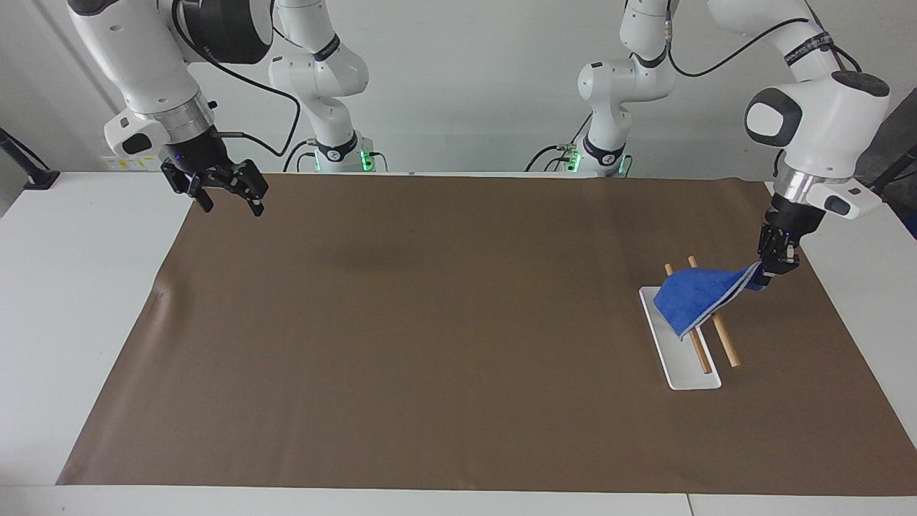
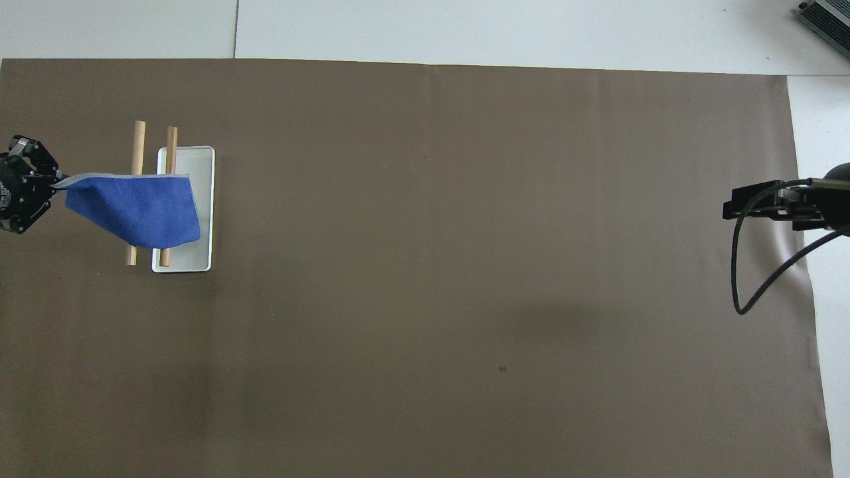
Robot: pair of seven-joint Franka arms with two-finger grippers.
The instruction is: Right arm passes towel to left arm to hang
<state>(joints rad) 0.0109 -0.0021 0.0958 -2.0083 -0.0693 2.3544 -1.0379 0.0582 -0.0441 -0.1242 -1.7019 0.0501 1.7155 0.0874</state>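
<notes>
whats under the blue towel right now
The towel, one corner pinched by the left gripper, is draped across two wooden bars and one side of the white tray. The bars' ends stick out; their middles and whatever props them are hidden.
</notes>
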